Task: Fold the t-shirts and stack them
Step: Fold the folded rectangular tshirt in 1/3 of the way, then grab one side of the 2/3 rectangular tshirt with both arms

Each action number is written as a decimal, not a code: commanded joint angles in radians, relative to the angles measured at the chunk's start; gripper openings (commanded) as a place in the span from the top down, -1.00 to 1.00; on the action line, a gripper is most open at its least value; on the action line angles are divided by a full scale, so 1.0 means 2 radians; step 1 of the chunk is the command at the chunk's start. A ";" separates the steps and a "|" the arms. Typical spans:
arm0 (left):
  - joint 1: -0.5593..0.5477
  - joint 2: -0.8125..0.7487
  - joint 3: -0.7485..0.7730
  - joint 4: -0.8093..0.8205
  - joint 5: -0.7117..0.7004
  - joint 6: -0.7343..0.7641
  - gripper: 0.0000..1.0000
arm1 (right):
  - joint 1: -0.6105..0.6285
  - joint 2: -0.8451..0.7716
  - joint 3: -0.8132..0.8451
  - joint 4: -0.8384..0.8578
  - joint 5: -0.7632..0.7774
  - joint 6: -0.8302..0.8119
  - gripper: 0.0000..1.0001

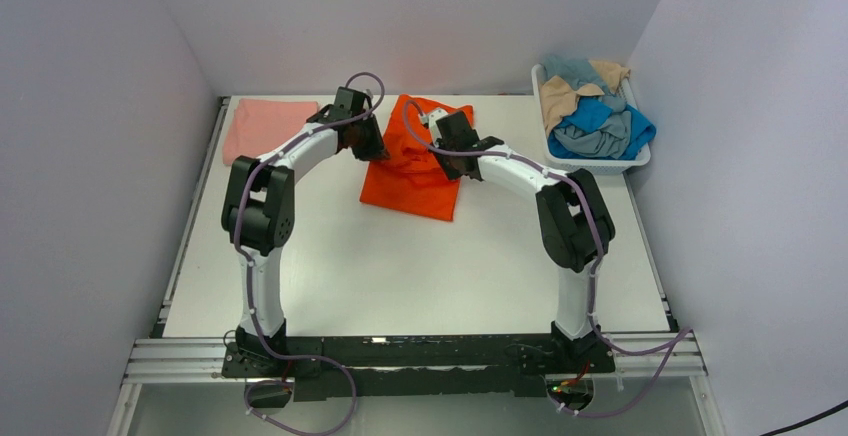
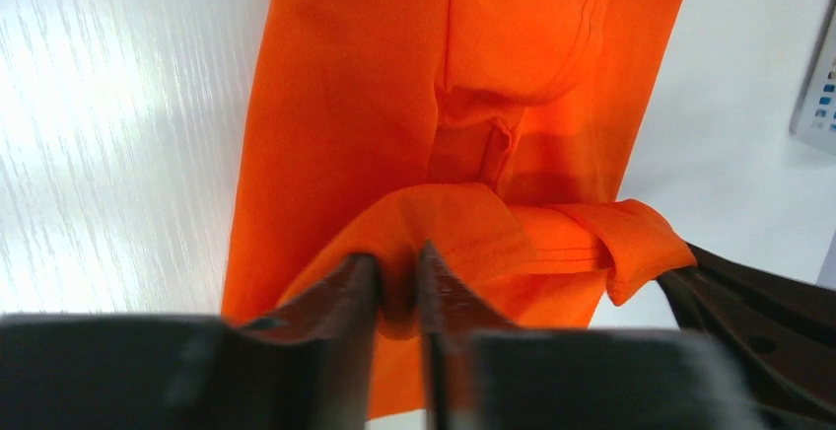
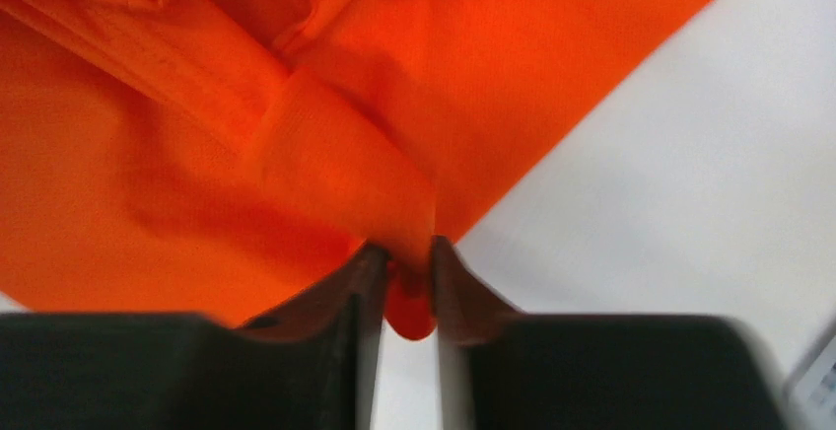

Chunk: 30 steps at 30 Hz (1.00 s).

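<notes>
A bright orange t-shirt [image 1: 415, 171] lies partly folded at the back middle of the table. My left gripper [image 1: 370, 144] is shut on a pinched fold of its left edge, and the wrist view shows the orange cloth [image 2: 394, 105] caught between the fingers. My right gripper [image 1: 447, 151] is shut on its right edge, with a tab of orange cloth [image 3: 325, 154] squeezed between the jaws. Both hold the cloth a little above the table. A salmon-pink t-shirt [image 1: 265, 126] lies folded flat at the back left.
A white plastic basket [image 1: 640, 161] stands at the back right, holding several crumpled shirts in blue [image 1: 595, 116], grey-blue, teal and tan. Grey walls close in the table on the left, back and right. The black rail runs along the near edge.
</notes>
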 commanded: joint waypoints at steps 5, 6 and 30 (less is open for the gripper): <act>0.018 -0.018 0.038 0.019 0.020 0.019 -0.96 | -0.018 0.040 0.096 0.036 0.066 -0.002 -0.93; 0.017 -0.032 0.029 0.015 0.017 0.021 -0.99 | -0.017 0.029 0.086 0.044 0.089 0.007 -0.99; 0.021 -0.081 -0.187 0.007 -0.015 -0.018 -0.32 | 0.053 -0.065 -0.153 0.029 -0.080 -0.044 -0.24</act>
